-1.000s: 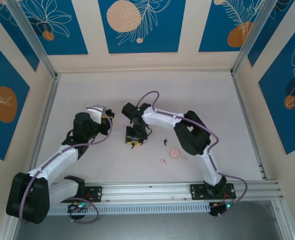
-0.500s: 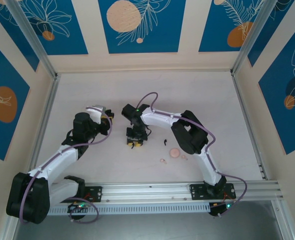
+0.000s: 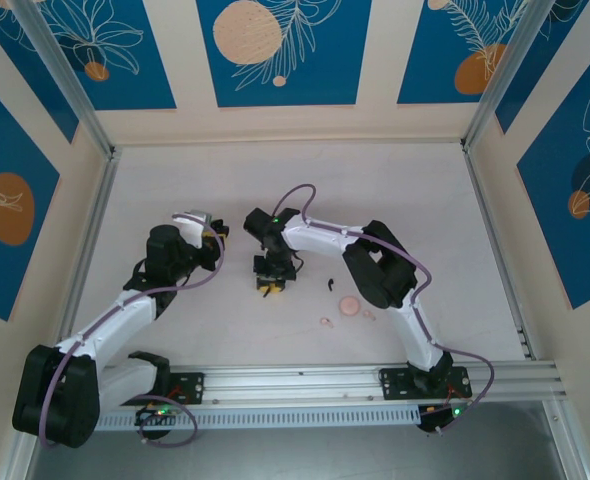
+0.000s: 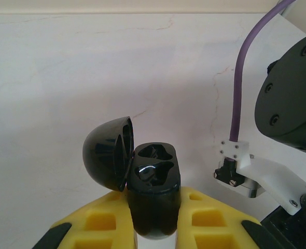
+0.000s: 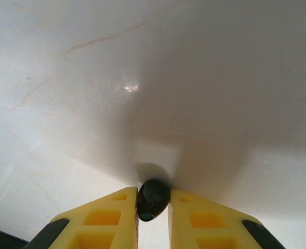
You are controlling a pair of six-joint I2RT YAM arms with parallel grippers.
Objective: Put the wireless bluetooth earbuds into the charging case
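Closed in since a second ago: right gripper (image 5: 153, 193), yellow fingers (image 5: 106, 213) pinching black earbud (image 5: 153, 202) at white table (image 5: 91, 78). Earbud's long axis runs roughly 1-to-7 o'clock in the wrist view. Left gripper (image 4: 153, 212) clamps black charging case (image 4: 154, 174), lid (image 4: 109, 153) open toward 9 o'clock.

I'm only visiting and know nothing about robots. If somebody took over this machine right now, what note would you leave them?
Left gripper: shut on the open black charging case, lid tipped to the left.
Right gripper: shut on a black earbud, close to the table.
Lying on the table: a second black earbud, a round pink case and two pink earbuds.
Done: one earbud picked up, and none looks seated yet.
Left: put all four earbuds into their cases.
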